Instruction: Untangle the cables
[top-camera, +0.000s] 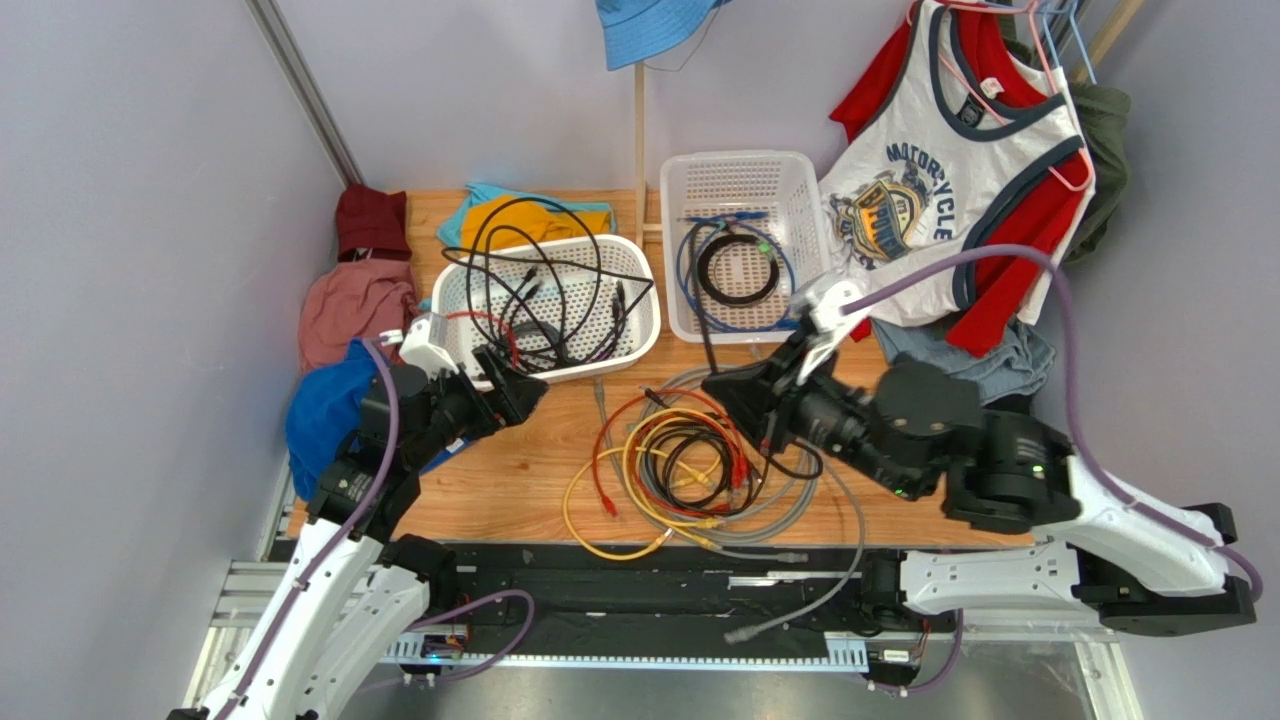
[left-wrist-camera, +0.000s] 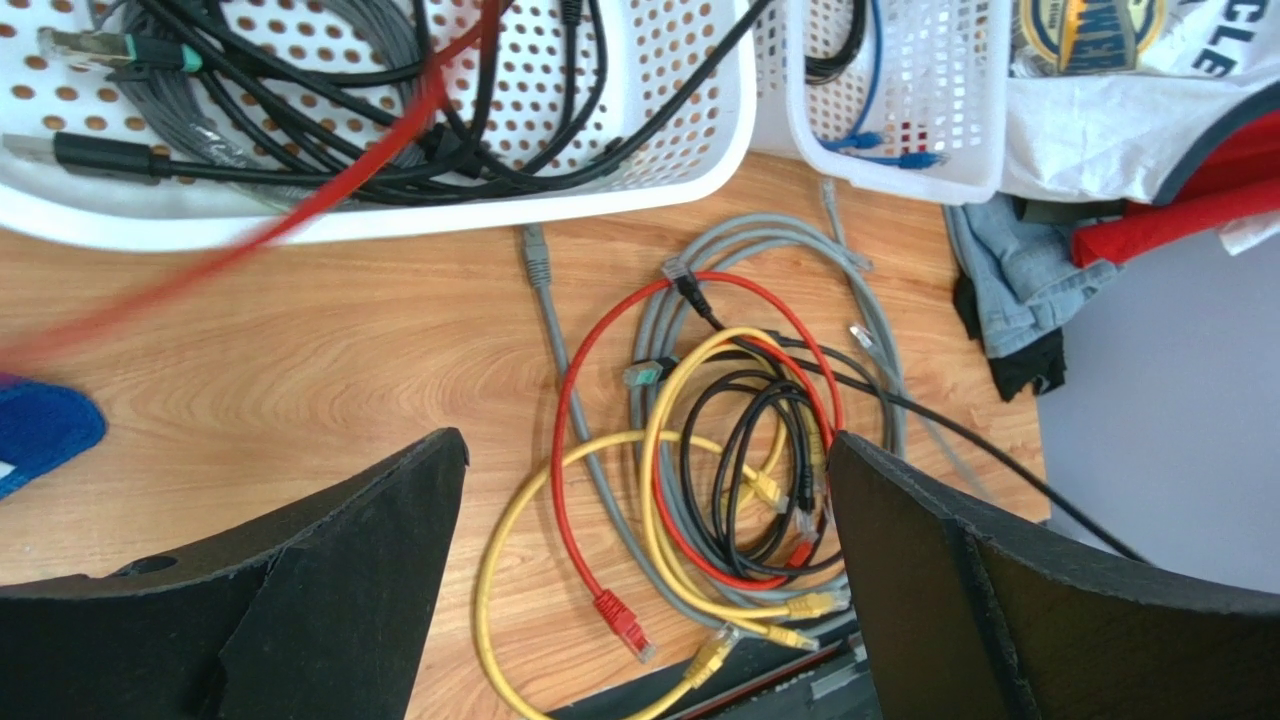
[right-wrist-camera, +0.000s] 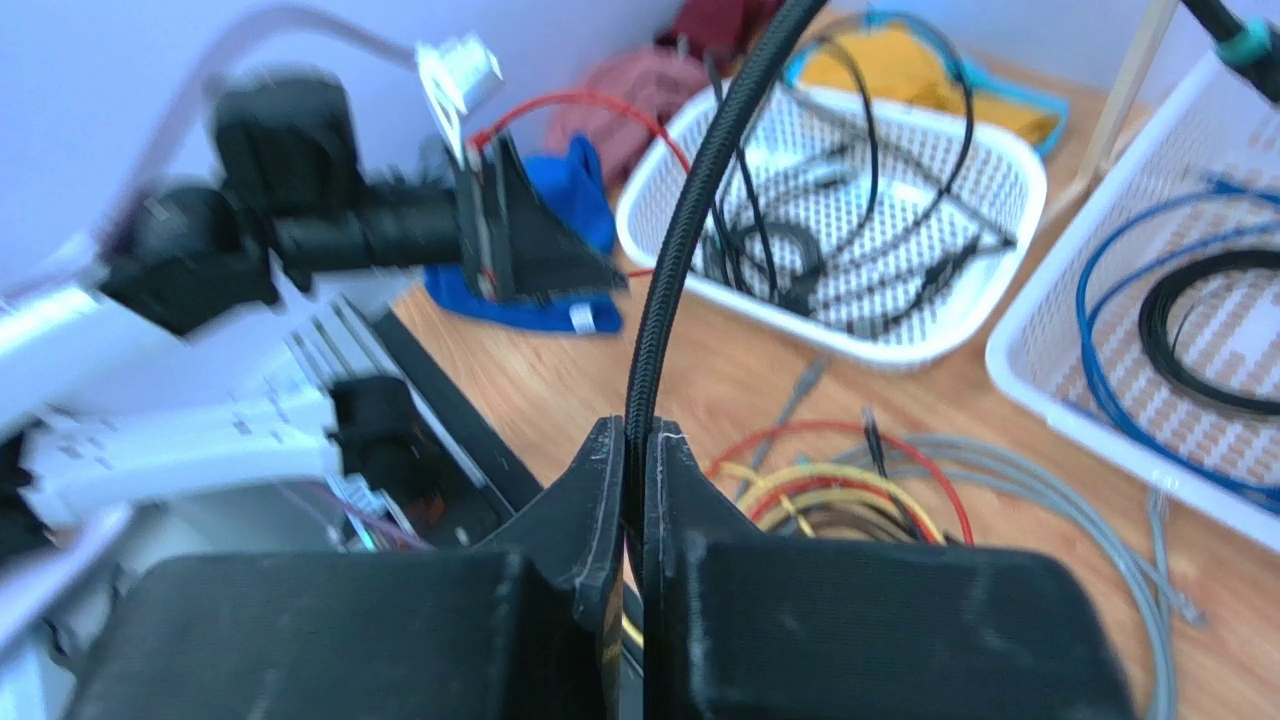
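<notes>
A grey cord (top-camera: 860, 548) trails off the near edge of the worktop (top-camera: 511, 480), on the base side of the right jaws. Between the two sets of jaws, and a little nearer the bases than either, the cables (top-camera: 684, 465) lie in a loose tangle on the wood. Yellow, red, black and grey loops overlap there, with small plugs at their ends.

The right jaws are pressed together on a black braided cord (right-wrist-camera: 676, 270). It rises from between them and leaves the wrist view at the top. The left jaws stand wide apart with nothing in them, hanging over bare wood. From that wrist the tangle (left-wrist-camera: 706, 480) shows between and beyond them. A blurred red cord (left-wrist-camera: 301, 195) slants across just past their left side.

Just beyond the left jaws sits a white perforated basket (top-camera: 601, 360) holding black cords. Beyond the right jaws a second white basket (top-camera: 744, 168) holds a black coil (top-camera: 741, 270) and a blue cord (top-camera: 747, 323). Folded clothes (top-camera: 353, 308) lie to the outer side of the left jaws. A printed shirt (top-camera: 932, 195) hangs beyond and outside the right jaws.
</notes>
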